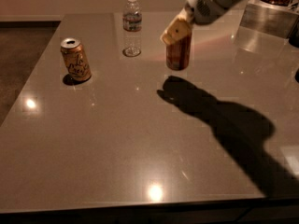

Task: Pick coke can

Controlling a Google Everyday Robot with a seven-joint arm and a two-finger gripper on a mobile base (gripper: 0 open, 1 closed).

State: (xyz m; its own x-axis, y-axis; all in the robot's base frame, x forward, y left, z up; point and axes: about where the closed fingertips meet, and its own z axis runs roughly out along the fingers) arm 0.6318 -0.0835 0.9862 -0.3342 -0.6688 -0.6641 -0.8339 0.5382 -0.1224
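Note:
The coke can (179,56), reddish-orange, hangs upright in my gripper (179,35) at the back middle of the grey table (140,143). The gripper is shut on the can's upper part, and a tan finger pad (175,31) covers its top. The can's base is clear of the table surface, and its shadow (174,87) lies apart from it on the table below. My white arm (210,1) reaches in from the upper right.
A paler gold-orange can (75,59) stands at the left. A clear water bottle (132,25) stands at the back, left of the gripper. A shiny metal box (270,18) sits at the back right. The arm's large shadow (233,129) crosses the right side.

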